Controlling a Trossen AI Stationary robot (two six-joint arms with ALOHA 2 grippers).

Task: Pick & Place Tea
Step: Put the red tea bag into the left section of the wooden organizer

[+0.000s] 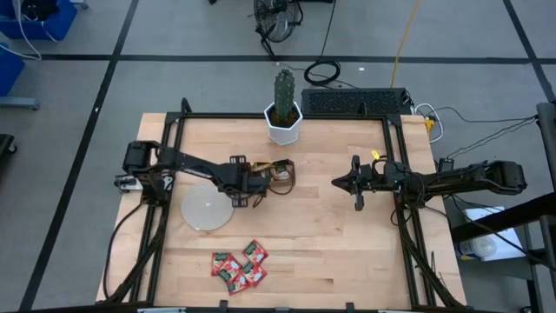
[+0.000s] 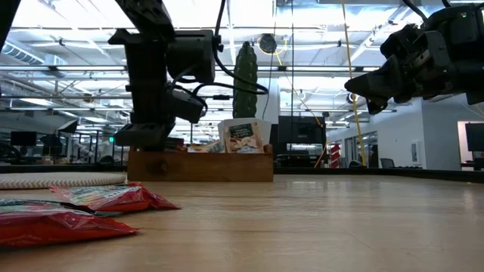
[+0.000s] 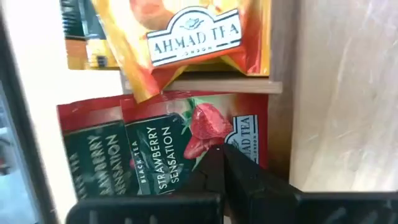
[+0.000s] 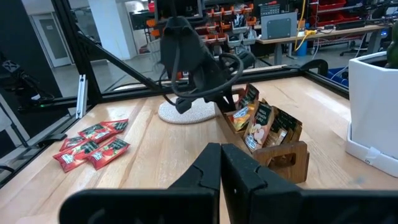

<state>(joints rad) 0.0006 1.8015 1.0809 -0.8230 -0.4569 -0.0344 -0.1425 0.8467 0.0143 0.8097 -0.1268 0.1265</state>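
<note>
A cluster of red sachets (image 1: 239,265) lies loose at the table's near edge, unsorted, while farther back the left gripper (image 1: 261,181), fingers pressed together and apparently empty, hovers over the partly filled tray (image 2: 200,165), and the right gripper (image 1: 357,183), also closed, waits well apart.

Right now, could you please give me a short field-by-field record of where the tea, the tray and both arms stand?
Loose tea: red sachets clustered on the table near its front edge
Tray: brown tray holding upright sachets, orange-yellow ones among them
Left pincer: shut, over the tray's red strawberry sachets
Right pincer: shut, raised over the table's right half, idle
Other: grey disc, potted cactus
</note>
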